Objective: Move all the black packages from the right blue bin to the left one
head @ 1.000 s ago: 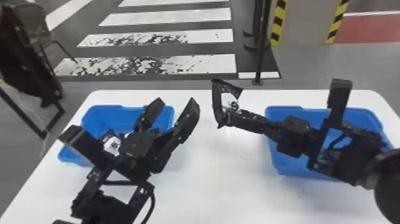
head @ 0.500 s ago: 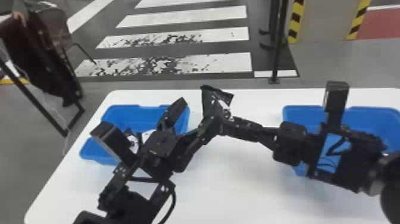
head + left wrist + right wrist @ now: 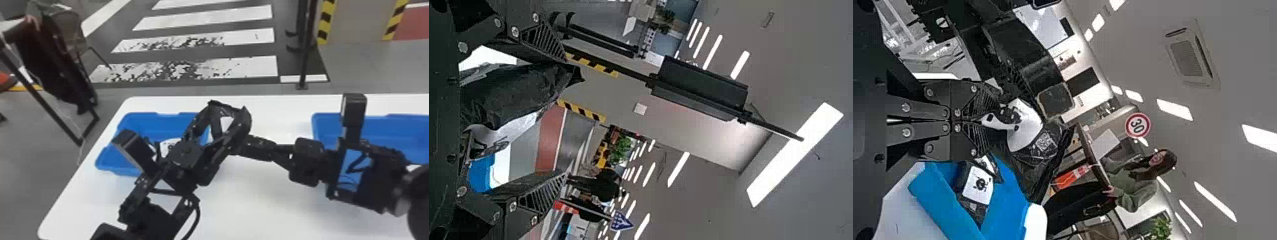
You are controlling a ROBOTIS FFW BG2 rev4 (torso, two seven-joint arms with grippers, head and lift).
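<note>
Black package, glossy, crumpled, white-labelled, grasped by right tool, between parted fingers of left tool

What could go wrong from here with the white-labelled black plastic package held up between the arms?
The black package might fall if the right gripper, clamped on it, releases before the open left gripper closes. With the two grippers this close, they could also knock together.
</note>
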